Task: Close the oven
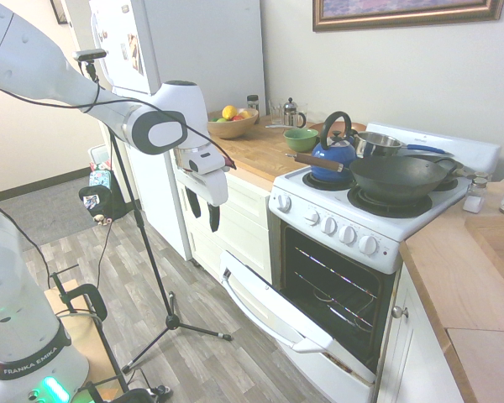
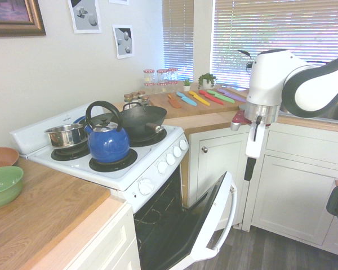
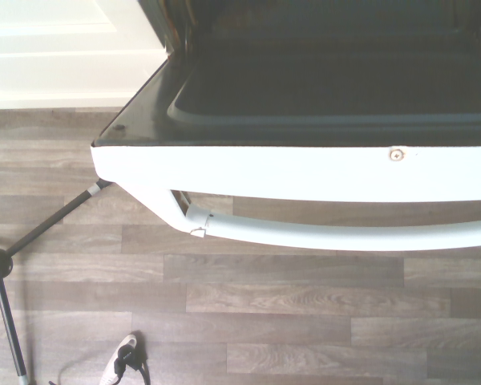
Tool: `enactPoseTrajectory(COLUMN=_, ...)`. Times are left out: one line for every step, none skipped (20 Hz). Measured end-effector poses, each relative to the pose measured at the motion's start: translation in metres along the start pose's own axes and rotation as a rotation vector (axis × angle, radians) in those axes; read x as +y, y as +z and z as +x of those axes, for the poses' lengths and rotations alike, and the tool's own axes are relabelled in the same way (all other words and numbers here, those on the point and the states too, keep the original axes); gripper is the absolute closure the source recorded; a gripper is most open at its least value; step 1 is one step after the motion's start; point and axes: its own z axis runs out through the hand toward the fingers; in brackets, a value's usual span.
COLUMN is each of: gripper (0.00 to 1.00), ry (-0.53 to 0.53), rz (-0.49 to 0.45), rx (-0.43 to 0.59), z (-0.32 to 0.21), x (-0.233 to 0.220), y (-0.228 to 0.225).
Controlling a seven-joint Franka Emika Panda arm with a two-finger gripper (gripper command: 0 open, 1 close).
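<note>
While the hand (image 1: 203,217) hangs above the oven door (image 1: 281,323), its fingers apart, the oven (image 1: 340,239) stands between stretches of worktop (image 1: 265,149), front facing the arm; the door slants outward and down, its handle (image 1: 265,315) running lengthwise across the front.

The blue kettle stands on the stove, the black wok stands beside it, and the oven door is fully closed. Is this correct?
Not the door: the first exterior view shows the oven door hanging partly open. The rest is right.
</note>
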Motion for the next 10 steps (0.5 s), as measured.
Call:
enactPoseTrajectory(gripper=0.00, ry=0.000, rz=-0.001, rx=-0.001, z=0.000, x=0.000, y=0.000)
enactPoseTrajectory(gripper=0.00, ry=-0.001, rz=-0.002, rx=0.000, z=0.000, x=0.000, y=0.001)
enactPoseTrajectory(gripper=0.00, ry=-0.008, rz=-0.008, rx=0.005, z=0.001, x=0.001, y=0.001)
enactPoseTrajectory(gripper=0.00, ry=-0.015, rz=-0.021, rx=0.012, z=0.003, x=0.003, y=0.003)
enactPoseTrajectory(gripper=0.00, ry=-0.017, rz=-0.034, rx=0.017, z=0.007, x=0.006, y=0.007)
enactPoseTrajectory(gripper=0.00, ry=-0.016, rz=-0.044, rx=0.020, z=0.012, x=0.010, y=0.014)
enactPoseTrajectory(gripper=0.00, ry=-0.013, rz=-0.052, rx=0.017, z=0.016, x=0.015, y=0.024)
enactPoseTrajectory(gripper=0.00, ry=-0.012, rz=-0.061, rx=0.003, z=0.018, x=0.019, y=0.037)
enactPoseTrajectory(gripper=0.00, ry=-0.012, rz=-0.068, rx=-0.010, z=0.019, x=0.024, y=0.050)
enactPoseTrajectory(gripper=0.00, ry=-0.008, rz=-0.067, rx=-0.022, z=0.018, x=0.027, y=0.064)
